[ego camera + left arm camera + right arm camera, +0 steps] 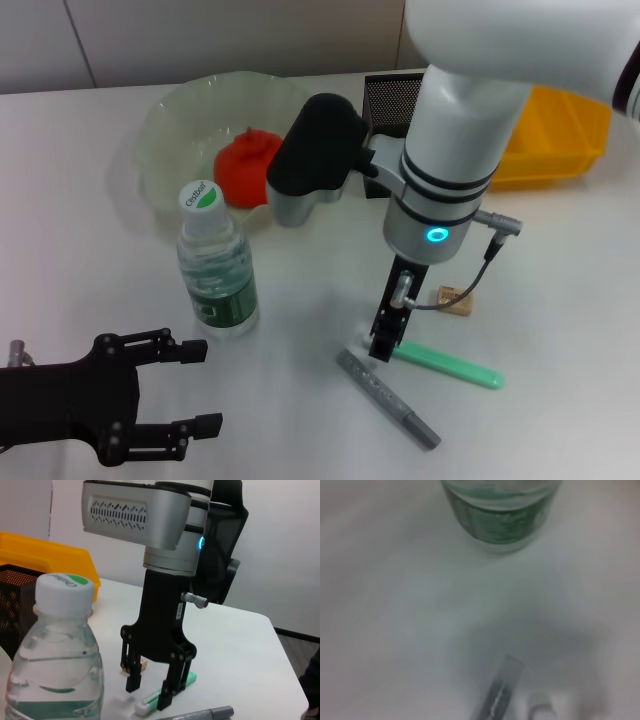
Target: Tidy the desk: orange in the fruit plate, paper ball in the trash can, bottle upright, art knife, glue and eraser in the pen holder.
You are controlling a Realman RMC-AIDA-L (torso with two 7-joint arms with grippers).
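I see the fruit plate point(175, 130) at the back of the desk point(90, 250) with the orange point(245, 165) lying in it, partly hidden by the right arm's dark elbow cover. Behind that arm stands the black mesh pen holder point(392, 100); I cannot tell what is in it. To its right sits a yellow bin point(560, 140), its inside hidden from me.

The bottle point(215, 265) stands upright in front of the plate, cap on, part-filled with water.

My right gripper point(151, 695) is down at the desk, fingers spread and not gripping anything, straddling the near end of the green glue stick point(450, 365); one finger looks to be touching it. The grey art knife point(388, 397) lies just beside the glue, nearer me, at an angle. The small tan eraser point(455, 299) sits just behind the gripper, by its cable.

My left gripper point(195, 390) hovers low at the near left, fingers apart and holding nothing, near the bottle but not touching.

The bottle stands between the left gripper and the plate.
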